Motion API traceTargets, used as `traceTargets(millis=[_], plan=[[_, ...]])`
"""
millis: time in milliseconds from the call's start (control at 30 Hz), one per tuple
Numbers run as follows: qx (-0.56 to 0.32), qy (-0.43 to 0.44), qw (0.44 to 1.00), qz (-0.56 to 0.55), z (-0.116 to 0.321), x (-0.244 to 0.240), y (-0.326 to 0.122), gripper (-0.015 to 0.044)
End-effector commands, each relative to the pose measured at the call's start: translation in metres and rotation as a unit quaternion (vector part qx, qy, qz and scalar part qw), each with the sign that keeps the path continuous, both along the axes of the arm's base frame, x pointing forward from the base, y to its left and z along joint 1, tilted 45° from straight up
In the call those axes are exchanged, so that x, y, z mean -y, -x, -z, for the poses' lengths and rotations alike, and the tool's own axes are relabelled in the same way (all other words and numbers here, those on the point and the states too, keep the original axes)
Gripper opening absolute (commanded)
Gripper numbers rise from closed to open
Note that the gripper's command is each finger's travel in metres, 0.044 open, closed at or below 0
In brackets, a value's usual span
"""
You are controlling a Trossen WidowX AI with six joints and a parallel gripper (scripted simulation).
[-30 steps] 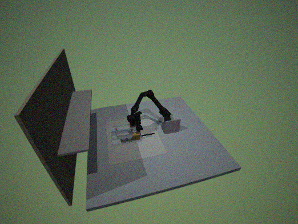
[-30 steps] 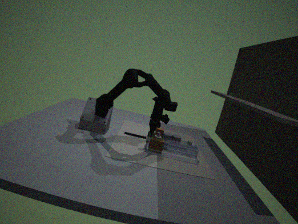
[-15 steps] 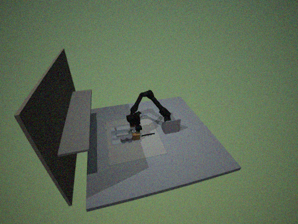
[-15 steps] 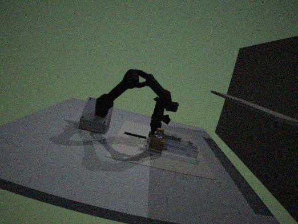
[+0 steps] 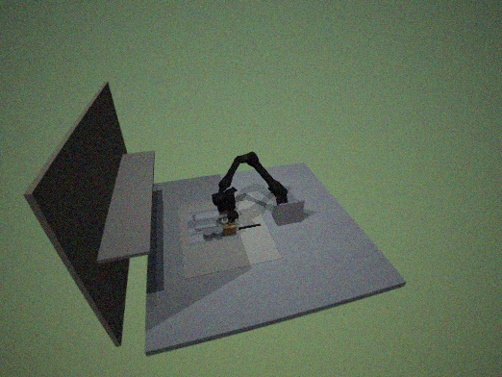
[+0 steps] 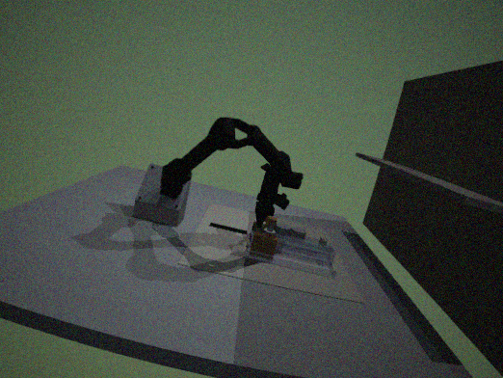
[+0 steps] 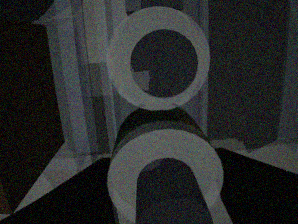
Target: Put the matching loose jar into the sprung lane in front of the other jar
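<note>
"Starting at the left of the top view, what carries the jars?"

"The clear lane unit (image 5: 206,213) (image 6: 308,257) (image 7: 60,100) lies on the bench (image 5: 337,260) (image 6: 145,309). An orange block (image 5: 230,229) (image 6: 264,243) sits at its front end, close to where the pincer (image 5: 233,217) (image 6: 261,225) (image 7: 161,163) reaches down."

"And is the pincer holding anything?"

"Yes, it grips the new jar (image 7: 165,142), whose pale ring top shows low in the wrist view. Right ahead of it stands the old jar (image 7: 160,19), with a similar ring. They look close enough to touch, though contact cannot be confirmed."

"So which step is in hand?"

"Probably the push back, with the new jar at the lane's mouth. The front stop is hard to make out, so whether the jar is seated cannot be told."

"What does the next move call for?"

"Steady pressure rearward, then down to the lane floor behind the stop, jar upright. Only then should the fingers open, gently; an early release could let the pusher snap the row forward."
</note>
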State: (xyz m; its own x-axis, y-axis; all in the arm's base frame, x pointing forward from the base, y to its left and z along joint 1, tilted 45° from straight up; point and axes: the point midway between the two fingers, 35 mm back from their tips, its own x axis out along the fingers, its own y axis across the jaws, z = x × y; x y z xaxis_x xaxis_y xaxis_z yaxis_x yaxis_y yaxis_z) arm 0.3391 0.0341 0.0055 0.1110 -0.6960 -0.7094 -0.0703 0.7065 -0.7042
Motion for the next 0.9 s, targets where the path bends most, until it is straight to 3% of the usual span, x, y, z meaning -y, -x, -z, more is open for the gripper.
traceTargets(millis=[0, 867], plan=[[0.014, 0.001, 1.0, -0.003, -0.0047, -0.0023, -0.0096, 0.0], [0.014, 0.001, 1.0, -0.003, -0.0052, -0.0022, -0.013, 0.0]])
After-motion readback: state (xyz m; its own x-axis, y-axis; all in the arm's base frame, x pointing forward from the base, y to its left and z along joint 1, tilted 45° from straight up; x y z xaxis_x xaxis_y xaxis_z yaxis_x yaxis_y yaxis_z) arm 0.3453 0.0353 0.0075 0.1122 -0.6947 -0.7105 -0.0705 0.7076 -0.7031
